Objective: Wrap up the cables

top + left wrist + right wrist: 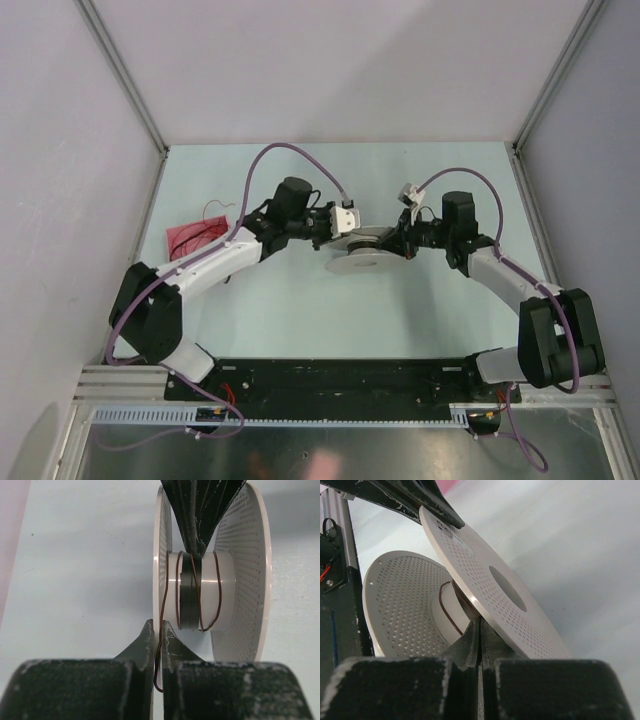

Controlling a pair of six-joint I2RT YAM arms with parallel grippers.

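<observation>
The pale grey perforated spool (360,255) lies mid-table between my grippers. In the left wrist view the spool (245,580) shows a dark red cable (164,595) looped loosely round its hub several times. My left gripper (157,632) is shut on the rim of the spool's left flange. My right gripper (480,626) is shut, its tips between the flanges against the hub; the cable (445,607) runs out from them. Its fingers (197,515) reach in from the top of the left wrist view. From above, the left gripper (345,228) and right gripper (398,240) flank the spool.
A pink bag (195,238) with thin loose wires (212,212) on it lies at the table's left. Grey enclosure walls stand on the left, right and back. A black base rail (340,375) runs along the near edge.
</observation>
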